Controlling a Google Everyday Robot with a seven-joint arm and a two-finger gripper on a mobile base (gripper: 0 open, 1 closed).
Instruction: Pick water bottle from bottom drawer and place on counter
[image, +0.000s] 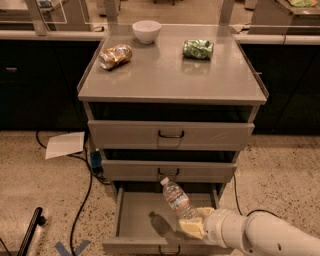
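The water bottle (176, 198), clear with a white cap and a white-and-red label, is tilted with its cap up and to the left, lifted above the tray of the open bottom drawer (135, 220). My gripper (191, 221) comes in from the lower right on a white arm and is shut on the bottle's lower end with its yellowish fingers. The bottle's shadow lies on the drawer floor. The counter (165, 75), the flat grey top of the cabinet, is above.
On the counter stand a white bowl (146, 31), a crushed brown can (115, 56) and a crushed green can (198, 49). The two upper drawers (171, 135) are closed. A sheet of paper (65, 145) and black cables (85, 190) lie on the floor at left.
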